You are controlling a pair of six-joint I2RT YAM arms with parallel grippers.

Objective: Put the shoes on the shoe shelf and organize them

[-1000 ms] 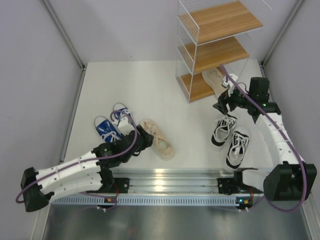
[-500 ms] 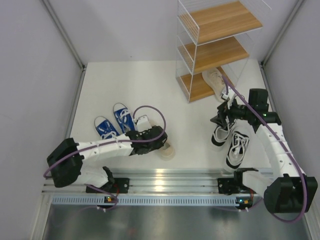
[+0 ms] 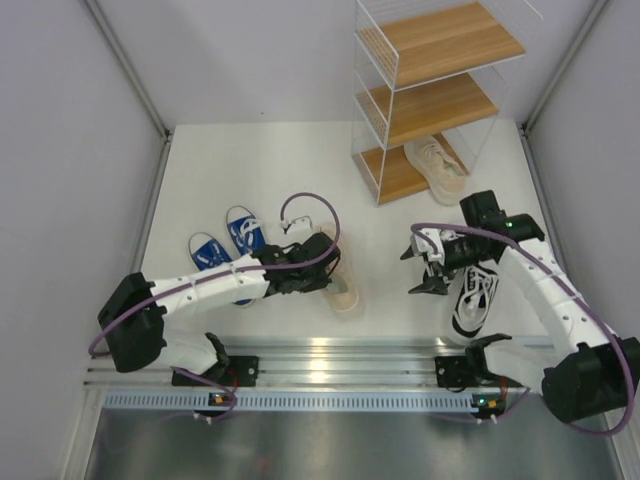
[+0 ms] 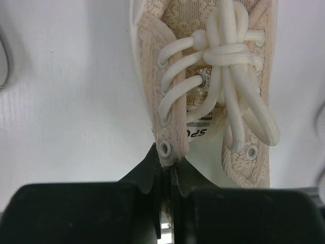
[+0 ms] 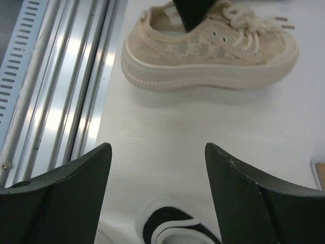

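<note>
Just ahead of our left gripper (image 4: 166, 163), we are pinching the tan shoe (image 4: 152, 66) by one thin eyelet flap, where we fear it twisting or slipping free on lifting, while our right gripper (image 5: 157, 152) is hanging spread above a black shoe (image 5: 167, 230).

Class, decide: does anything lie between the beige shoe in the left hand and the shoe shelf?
Nothing visible does: bare table runs from the beige shoe to the shoe shelf. The right hand hangs off to the side.
</note>
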